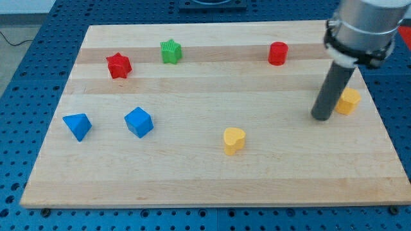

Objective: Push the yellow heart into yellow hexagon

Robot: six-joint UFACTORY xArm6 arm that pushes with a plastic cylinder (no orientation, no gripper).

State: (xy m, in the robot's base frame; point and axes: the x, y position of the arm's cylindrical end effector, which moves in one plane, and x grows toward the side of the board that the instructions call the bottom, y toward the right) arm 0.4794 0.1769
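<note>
The yellow heart (pixel 234 140) lies low on the board, a little right of centre. The yellow hexagon (pixel 349 101) lies near the view's right edge, partly hidden behind the rod. My tip (pixel 321 117) rests on the board just left of the hexagon, very close to it or touching, and well to the right of the heart, slightly higher in the view.
A red star (pixel 119 65) and a green star (pixel 171 51) lie at the upper left, a red cylinder (pixel 277 53) at the upper right. A blue triangle (pixel 78 126) and a blue cube (pixel 139 122) lie at the left. The wooden board (pixel 192 186) sits on a blue perforated table.
</note>
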